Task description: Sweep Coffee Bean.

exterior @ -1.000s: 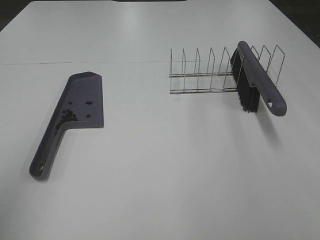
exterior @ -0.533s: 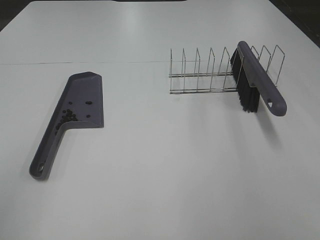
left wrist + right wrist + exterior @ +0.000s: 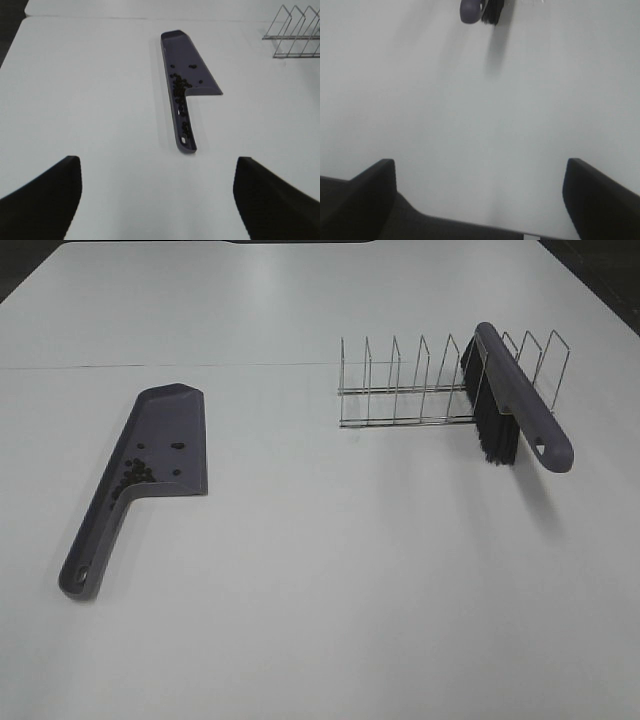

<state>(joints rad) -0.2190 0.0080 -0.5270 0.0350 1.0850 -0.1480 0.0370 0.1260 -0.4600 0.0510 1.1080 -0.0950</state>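
A purple dustpan (image 3: 160, 445) lies flat on the white table at the left. The coffee beans (image 3: 137, 472) sit inside it near the handle, with a couple apart (image 3: 177, 446). The left wrist view shows the dustpan (image 3: 192, 72) and beans (image 3: 178, 85) ahead of my left gripper (image 3: 157, 200), which is open and empty, well short of the handle. A purple brush (image 3: 520, 400) with black bristles (image 3: 492, 425) rests in a wire rack (image 3: 420, 385). My right gripper (image 3: 480, 200) is open and empty; the brush end (image 3: 470, 10) shows far ahead. Neither gripper shows in the exterior view.
The wire rack's end shows in the left wrist view (image 3: 295, 32). A thin seam (image 3: 160, 366) crosses the white table behind the dustpan. The dark floor (image 3: 610, 275) lies beyond the table's far corners.
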